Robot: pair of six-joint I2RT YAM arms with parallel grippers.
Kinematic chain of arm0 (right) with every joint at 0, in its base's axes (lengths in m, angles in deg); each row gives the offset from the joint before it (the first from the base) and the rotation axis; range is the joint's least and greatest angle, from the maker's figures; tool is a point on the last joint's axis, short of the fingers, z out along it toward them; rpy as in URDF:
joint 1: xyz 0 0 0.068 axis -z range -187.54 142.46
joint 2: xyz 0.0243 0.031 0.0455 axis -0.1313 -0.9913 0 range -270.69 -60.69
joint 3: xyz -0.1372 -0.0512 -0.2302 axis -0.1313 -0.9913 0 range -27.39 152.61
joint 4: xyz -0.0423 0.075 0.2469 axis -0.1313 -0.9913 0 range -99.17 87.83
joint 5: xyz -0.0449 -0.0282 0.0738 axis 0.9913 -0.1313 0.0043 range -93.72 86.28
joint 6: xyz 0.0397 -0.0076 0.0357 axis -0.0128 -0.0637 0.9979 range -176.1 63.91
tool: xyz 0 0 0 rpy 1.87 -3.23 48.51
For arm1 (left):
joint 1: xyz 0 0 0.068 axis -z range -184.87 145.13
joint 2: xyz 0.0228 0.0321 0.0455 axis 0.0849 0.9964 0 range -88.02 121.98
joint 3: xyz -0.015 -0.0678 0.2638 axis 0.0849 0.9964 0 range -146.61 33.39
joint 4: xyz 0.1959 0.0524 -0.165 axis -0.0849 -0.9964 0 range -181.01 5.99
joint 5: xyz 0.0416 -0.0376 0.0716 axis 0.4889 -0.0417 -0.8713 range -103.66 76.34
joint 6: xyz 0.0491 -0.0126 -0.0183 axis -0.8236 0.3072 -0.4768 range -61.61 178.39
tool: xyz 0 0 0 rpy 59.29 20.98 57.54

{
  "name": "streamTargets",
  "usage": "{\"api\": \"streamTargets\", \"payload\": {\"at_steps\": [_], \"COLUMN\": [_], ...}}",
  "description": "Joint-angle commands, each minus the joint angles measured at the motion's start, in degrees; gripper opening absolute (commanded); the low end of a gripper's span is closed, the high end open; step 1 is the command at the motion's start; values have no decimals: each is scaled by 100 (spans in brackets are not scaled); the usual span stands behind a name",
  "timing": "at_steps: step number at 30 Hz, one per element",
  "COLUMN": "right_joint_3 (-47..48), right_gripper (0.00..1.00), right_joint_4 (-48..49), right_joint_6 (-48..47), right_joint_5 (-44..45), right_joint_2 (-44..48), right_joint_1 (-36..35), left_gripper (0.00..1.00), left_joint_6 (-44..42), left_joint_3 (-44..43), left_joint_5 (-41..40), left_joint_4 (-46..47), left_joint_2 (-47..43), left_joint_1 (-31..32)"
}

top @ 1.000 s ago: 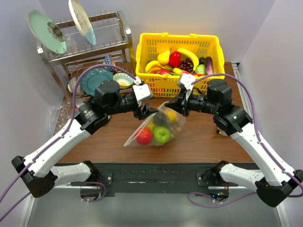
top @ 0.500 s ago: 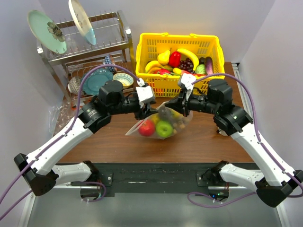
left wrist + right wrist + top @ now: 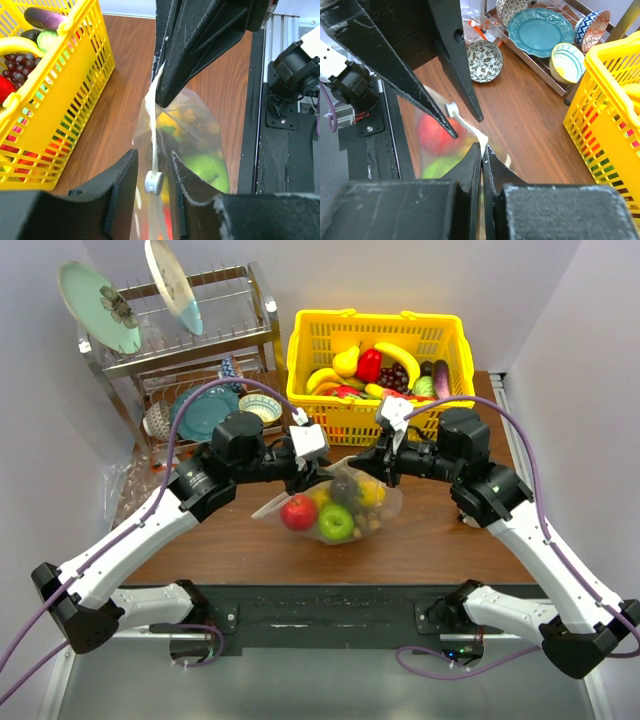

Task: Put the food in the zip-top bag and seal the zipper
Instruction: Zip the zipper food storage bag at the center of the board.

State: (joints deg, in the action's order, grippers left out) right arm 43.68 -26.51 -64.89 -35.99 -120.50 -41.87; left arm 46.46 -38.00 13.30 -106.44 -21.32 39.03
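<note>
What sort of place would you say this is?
Probably a mock kitchen in a lab: a dish rack with plates, a yellow basket of toy fruit, and robot arms at a wooden table.

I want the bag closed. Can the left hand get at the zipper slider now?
Probably yes: the left hand straddles the zipper, the white slider sits between its fingers, and nothing stands in between.
</note>
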Motion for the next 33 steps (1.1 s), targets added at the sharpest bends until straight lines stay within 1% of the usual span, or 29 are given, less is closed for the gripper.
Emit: {"api": "streamTargets", "payload": {"at_steps": [1, 2, 3, 4, 6, 7, 8, 11, 12, 15, 18, 22, 25, 31, 33], "right_joint_3": [48, 48, 56, 56, 65, 74, 65, 56, 56, 39, 39, 21, -5, -102, -102], "right_gripper": [0, 0, 0, 0, 0, 0, 0, 0, 0, 0, 0, 0, 0, 0, 0], "right_joint_4": [447, 456, 448, 439, 413, 404, 412, 421, 438, 483, 474, 474, 517, 755, 790], "right_joint_6": [-17, -17, -17, -8, 10, 27, 53, 177, 194, 273, 326, 282, 168, 27, -95], "right_joint_5": [133, 151, 186, 230, 458, 572, 851, 1388, 1808, 2486, 2971, 4173, 4868, 5555, 6108], "right_joint_2": [198, 207, 198, 207, 198, 189, 198, 189, 207, 242, 294, 365, 435, 567, 550], "right_joint_1": [-4, 5, 5, -4, -4, 5, -4, 5, -4, 5, 5, 5, 5, 5, 5], "left_gripper": [34, 33, 29, 21, 13, 7, 5, 3, 2, 1, 0, 0, 0, 0, 0], "left_joint_6": [41, 32, 23, 23, 41, 50, 58, 67, 67, 76, 76, 67, 67, 76, 85], "left_joint_3": [12, 12, 12, 12, 20, 20, 38, 73, 82, 99, 117, 143, 179, 214, 214], "left_joint_5": [2, 2, 11, 11, 11, -33, -50, -68, -68, -68, -77, -103, -103, -200, -244], "left_joint_4": [-33, -41, -50, -50, -59, -50, -50, -33, -33, -41, -42, -33, -33, -24, -24], "left_joint_2": [1, 1, -7, -8, -8, 1, 1, -7, -8, -8, -25, -34, -43, -34, -25], "left_joint_1": [-4, 4, -4, 4, -4, -4, 4, -4, -4, 5, -4, -4, -4, -4, 4]}}
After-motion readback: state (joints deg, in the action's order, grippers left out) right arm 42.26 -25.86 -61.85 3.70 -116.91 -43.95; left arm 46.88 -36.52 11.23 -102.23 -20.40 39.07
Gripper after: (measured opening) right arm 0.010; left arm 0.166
